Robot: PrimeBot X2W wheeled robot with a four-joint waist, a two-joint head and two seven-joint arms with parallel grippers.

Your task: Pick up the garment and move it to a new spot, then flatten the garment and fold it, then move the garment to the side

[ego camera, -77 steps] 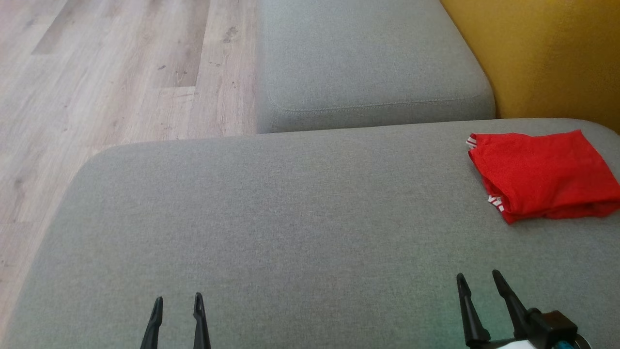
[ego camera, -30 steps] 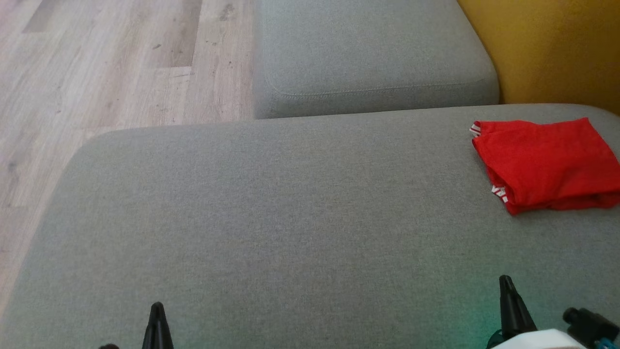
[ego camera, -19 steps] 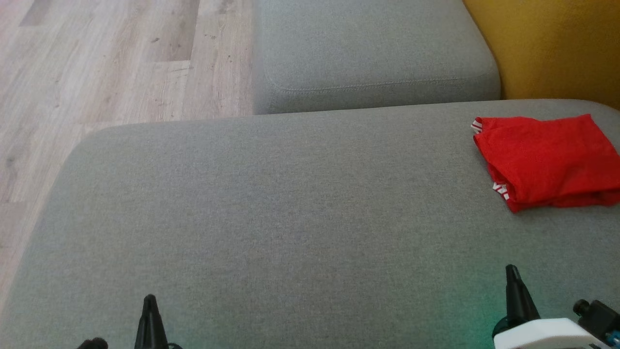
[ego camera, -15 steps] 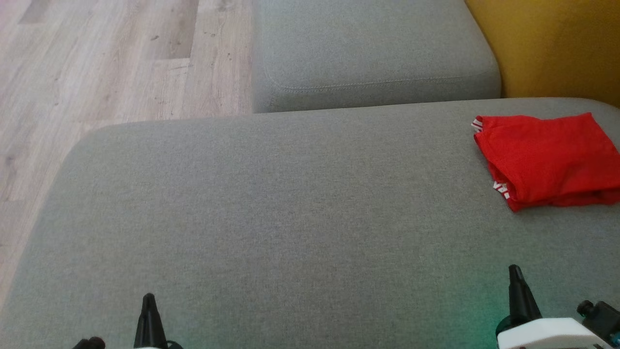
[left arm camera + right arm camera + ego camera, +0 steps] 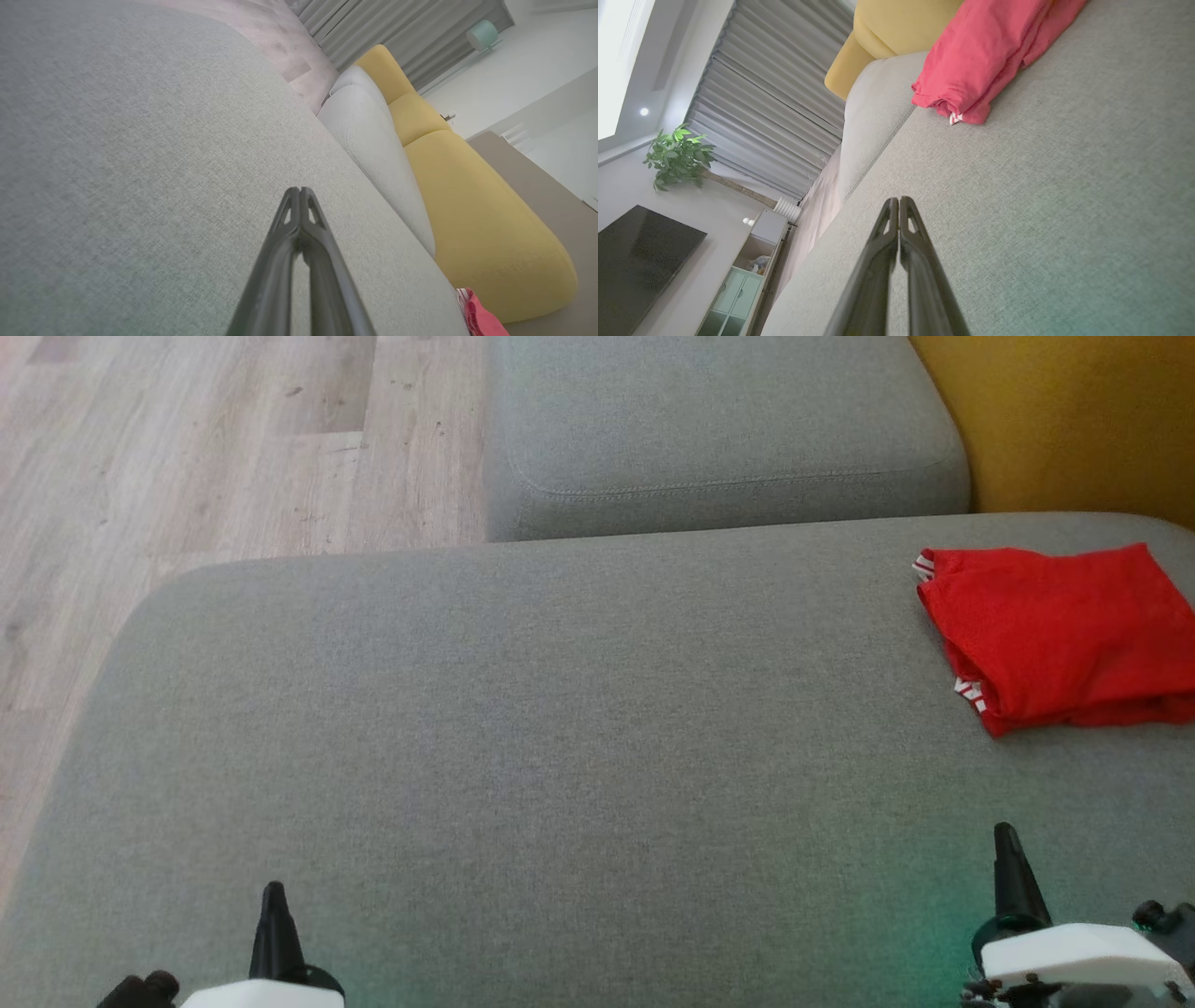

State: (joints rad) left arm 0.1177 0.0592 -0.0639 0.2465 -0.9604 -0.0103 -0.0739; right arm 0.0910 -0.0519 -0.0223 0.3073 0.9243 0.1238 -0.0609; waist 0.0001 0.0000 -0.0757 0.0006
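Red folded cotton garment (image 5: 1060,635) — laid at the far right edge of the grey fabric sofa seat (image 5: 560,756). Left gripper (image 5: 299,190), right gripper (image 5: 899,199) — fingers together, empty. Move-aside step judged done; no further grasp is called for.

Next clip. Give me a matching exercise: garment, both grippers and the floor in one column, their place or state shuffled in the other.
Column one
1. garment
2. left gripper
3. right gripper
4. floor

Column two
A. shut, lower right of head view
B. pale wood, upper left of head view
C. red, folded, far right of head view
D. shut, lower left of head view

Pairs: 1-C, 2-D, 3-A, 4-B
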